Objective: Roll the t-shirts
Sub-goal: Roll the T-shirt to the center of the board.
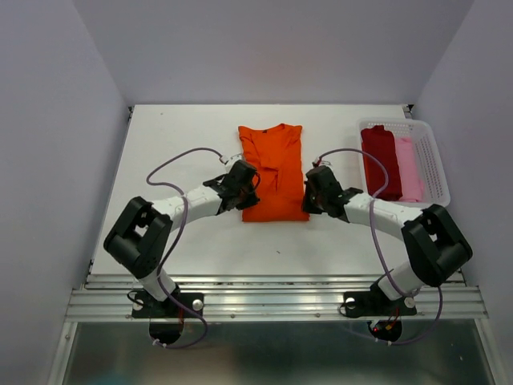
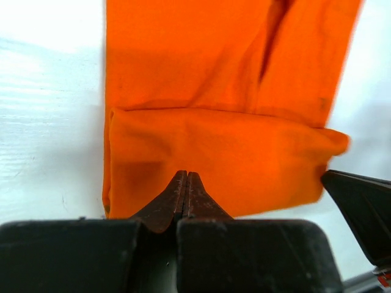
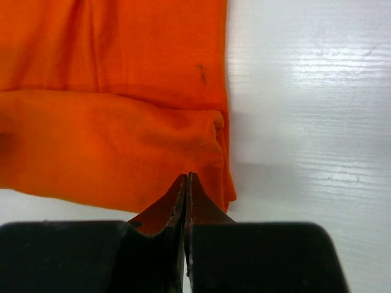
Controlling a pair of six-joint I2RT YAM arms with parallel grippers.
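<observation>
Orange cloth sits dead centre on the counter (image 1: 184, 136). The orange t-shirt (image 1: 272, 172) lies folded into a long strip, its long axis running top to bottom in the top view. The collar points to the upper edge and the hem end points down toward the arms. That near end is turned over on itself into a thick band across the strip's width.

The left gripper (image 2: 186, 177) sits toward the band's left end, jaws pressed together, tips over the cloth. The right gripper (image 3: 185, 178) mirrors it close to the band's right end, jaws squeezed just as tight. Whether either has cloth nipped between the tips, I cannot tell.

At the right of the frame, the white lattice basket (image 1: 437, 164) holds the dark red t-shirt (image 1: 378, 160) and the pale pink t-shirt (image 1: 409, 168). They lie side by side, both lengthwise top to bottom.
</observation>
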